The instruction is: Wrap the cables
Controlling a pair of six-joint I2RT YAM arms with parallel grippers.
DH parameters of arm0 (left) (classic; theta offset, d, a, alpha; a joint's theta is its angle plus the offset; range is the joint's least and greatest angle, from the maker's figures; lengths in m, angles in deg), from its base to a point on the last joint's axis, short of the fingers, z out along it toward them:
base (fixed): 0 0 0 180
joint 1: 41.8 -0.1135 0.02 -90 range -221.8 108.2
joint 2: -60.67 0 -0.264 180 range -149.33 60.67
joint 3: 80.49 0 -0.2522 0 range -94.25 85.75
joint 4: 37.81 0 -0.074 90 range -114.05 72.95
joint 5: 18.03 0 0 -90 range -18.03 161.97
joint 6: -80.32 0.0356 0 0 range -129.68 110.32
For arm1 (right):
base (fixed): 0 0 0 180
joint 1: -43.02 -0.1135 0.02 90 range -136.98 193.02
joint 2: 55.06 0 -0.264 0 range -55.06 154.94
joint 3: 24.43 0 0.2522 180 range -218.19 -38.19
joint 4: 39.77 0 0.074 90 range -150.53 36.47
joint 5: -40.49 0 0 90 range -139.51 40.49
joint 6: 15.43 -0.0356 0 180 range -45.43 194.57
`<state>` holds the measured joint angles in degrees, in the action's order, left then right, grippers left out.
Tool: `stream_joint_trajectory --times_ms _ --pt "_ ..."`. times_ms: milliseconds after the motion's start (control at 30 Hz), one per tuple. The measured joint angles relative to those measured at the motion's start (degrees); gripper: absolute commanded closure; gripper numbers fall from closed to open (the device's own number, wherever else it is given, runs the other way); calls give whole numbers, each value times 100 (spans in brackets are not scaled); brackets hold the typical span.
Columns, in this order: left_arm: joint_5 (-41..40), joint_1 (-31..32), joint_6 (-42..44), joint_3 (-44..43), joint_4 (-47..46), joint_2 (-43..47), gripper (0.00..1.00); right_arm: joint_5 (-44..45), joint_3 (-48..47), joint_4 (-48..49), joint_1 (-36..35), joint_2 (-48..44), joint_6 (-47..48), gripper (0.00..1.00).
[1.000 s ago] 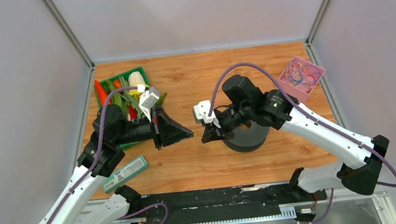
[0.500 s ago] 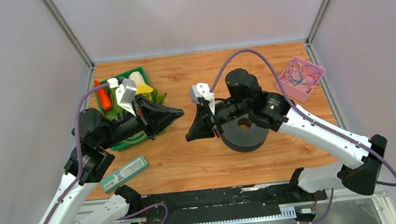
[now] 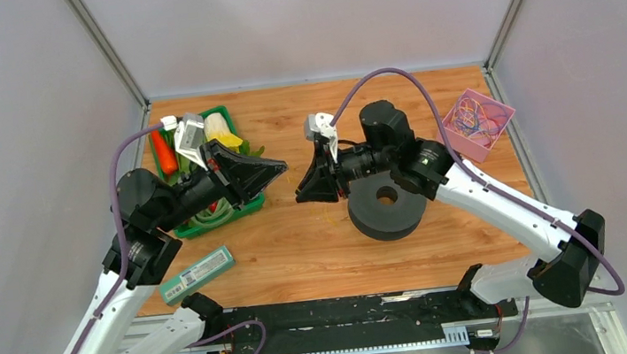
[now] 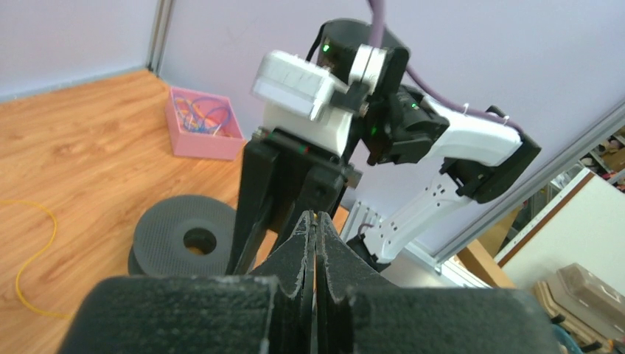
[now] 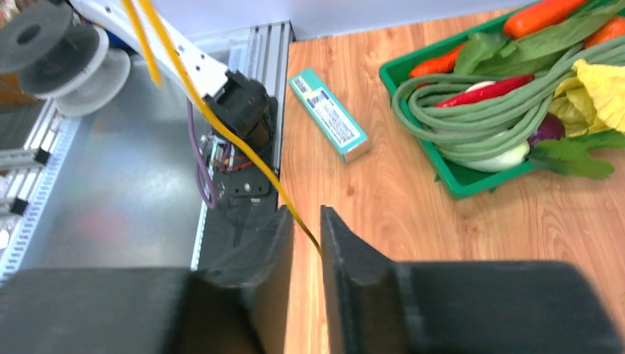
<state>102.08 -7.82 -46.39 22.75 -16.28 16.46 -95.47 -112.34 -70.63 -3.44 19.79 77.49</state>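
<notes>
My left gripper (image 3: 278, 170) is shut, with a bit of yellow cable pinched at its tips (image 4: 317, 217). My right gripper (image 3: 300, 196) faces it a short way off, to the left of the black spool (image 3: 387, 207). Its fingers stand slightly apart (image 5: 304, 214), and the yellow-orange cable (image 5: 221, 125) runs loosely through the gap, touching one finger. More of this cable lies looped on the table (image 4: 40, 243). Several coloured cables fill the pink box (image 3: 476, 123), also in the left wrist view (image 4: 203, 122).
A green tray (image 3: 224, 218) of vegetables with coiled long beans (image 5: 472, 110) sits at the left under my left arm. A teal box (image 3: 198, 273) lies near the front left edge. The spool also shows in the left wrist view (image 4: 184, 240).
Both grippers have risen and moved toward the far side of the table. The left one has swung up over the green tray's edge, and the right one has moved left off the spool.
</notes>
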Motion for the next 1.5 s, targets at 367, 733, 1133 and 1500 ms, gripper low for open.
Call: stream_joint_trajectory --times_ms 367,733,1133,1500 --pt "44 -2 2 7 -409 203 100 601 -26 -732 -2 -859 708 8" --pt "-61 -7 -46 7 -446 22 100 1351 -424 525 -476 -975 636 35" --pt "-179 -7 -74 11 -566 9 100 1965 -299 1266 -831 -634 245 63" --pt "-396 -7 -76 46 -671 28 100 2339 -188 1438 -966 -634 245 70"
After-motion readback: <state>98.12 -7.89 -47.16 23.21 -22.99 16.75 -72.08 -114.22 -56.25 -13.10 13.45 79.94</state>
